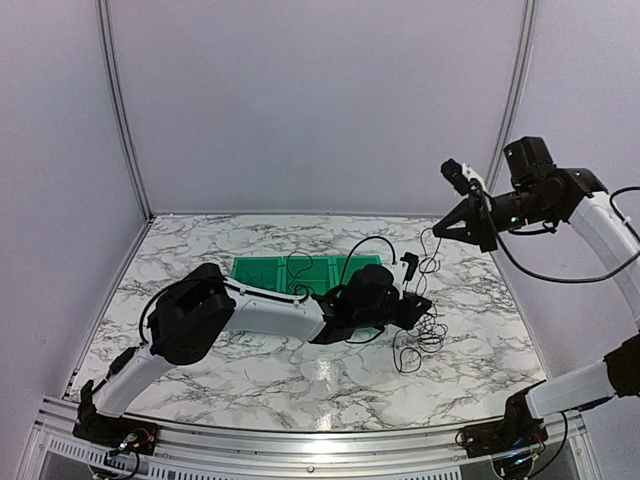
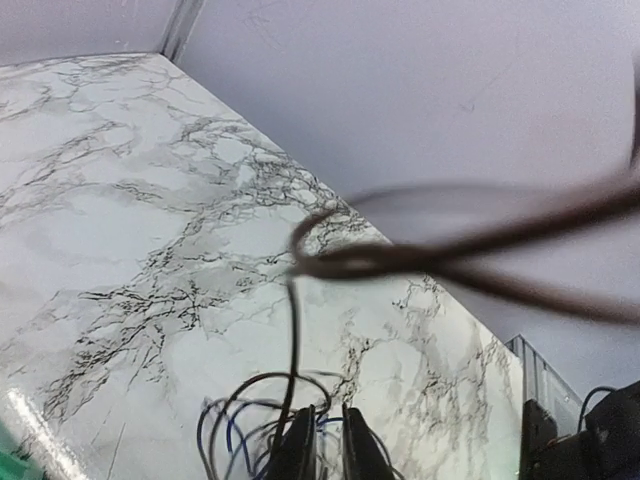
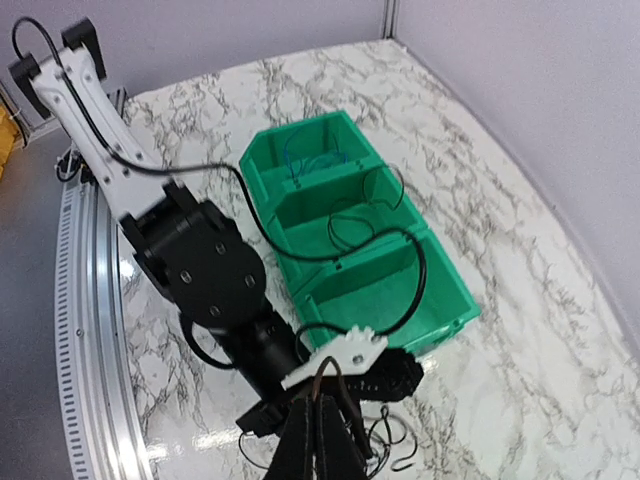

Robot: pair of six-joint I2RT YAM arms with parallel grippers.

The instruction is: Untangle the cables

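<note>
Cables point(image 1: 420, 340), thin and mostly black with 1 blue, lie tangled in a heap on the marble table point(image 1: 250, 380), at about 6 o'clock from the left gripper point(image 1: 424, 300) in the overhead view. The left wrist view shows its 2 fingers point(image 2: 298, 450) nearly together with a narrow gap, and 1 strand rising from them; whether they pinch it cannot be told. The right gripper point(image 1: 442, 230) hangs high at 1 o'clock from the heap, fingers pressed together on a strand that drops to the tangle. A green bin point(image 1: 250, 270) at 10 o'clock holds 2 more thin cords point(image 3: 345, 222).
</note>
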